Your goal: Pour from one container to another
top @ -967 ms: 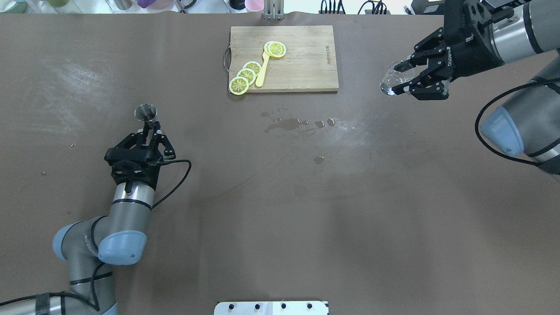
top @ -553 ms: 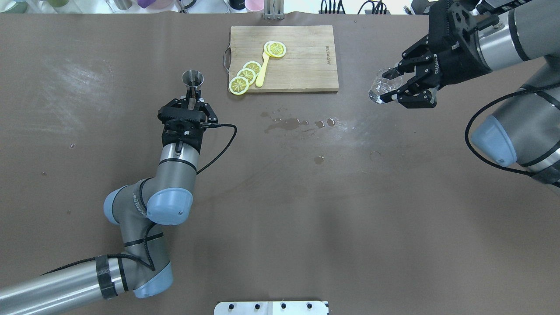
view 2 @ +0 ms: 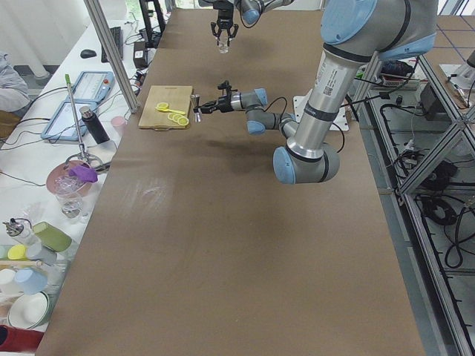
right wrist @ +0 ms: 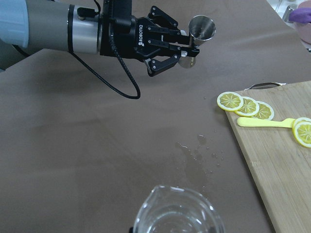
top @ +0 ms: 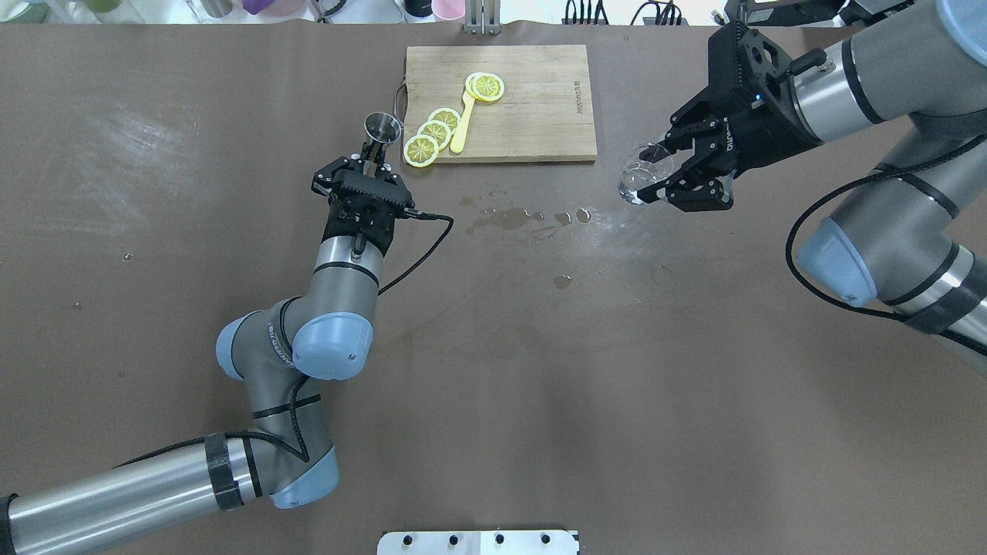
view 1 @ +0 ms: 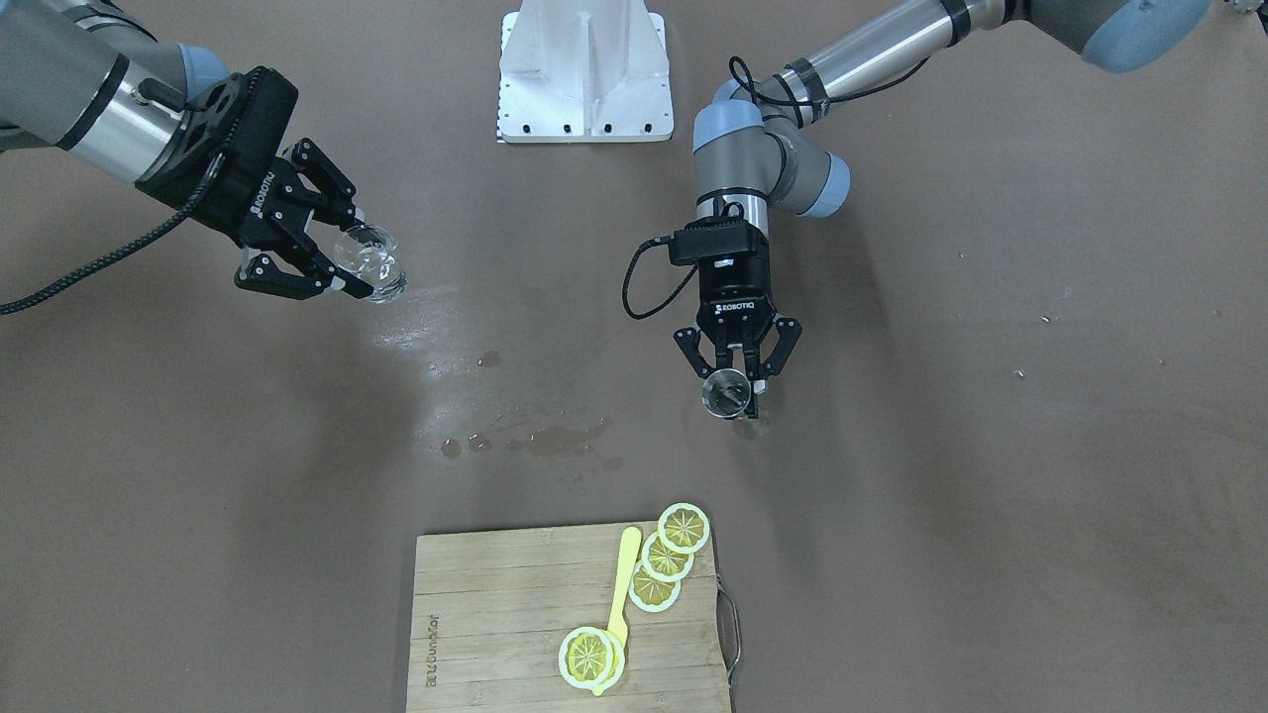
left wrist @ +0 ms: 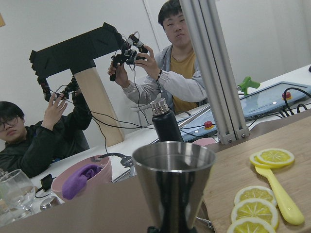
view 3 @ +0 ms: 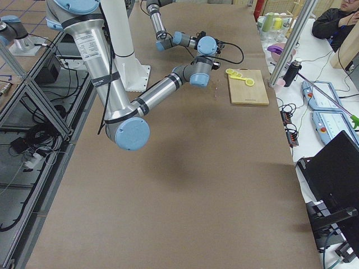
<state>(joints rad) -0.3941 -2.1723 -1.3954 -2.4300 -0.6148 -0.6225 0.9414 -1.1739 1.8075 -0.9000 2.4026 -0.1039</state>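
Overhead exterior view has the two vessels well apart: the left gripper (top: 375, 159) is clamped on the narrow waist of a steel jigger (top: 382, 127), held upright above the table (top: 493, 401) just beside the corner of the cutting board (top: 532, 100). The right gripper (top: 657, 174) is closed around a clear glass (top: 638, 182), lifted off the table on the far side of the board. I cannot tell whether either vessel holds liquid.

The step in hand looks like bringing the two together, most likely to tip the glass into the jigger. To do it well, keep the glass level on the way and set the jigger mouth-up and steady. The glass's lip should be directly over the jigger's rim before any rotation, and the tilt slow — the jigger mouth is a small target.

Puddles (top: 505, 220) on the table between the arms suggest how easily this spills. Lemon slices (top: 436, 132) and a yellow spoon (top: 463, 127) lie on the board near the jigger, so the meeting point is better over open table, away from the board's edge.
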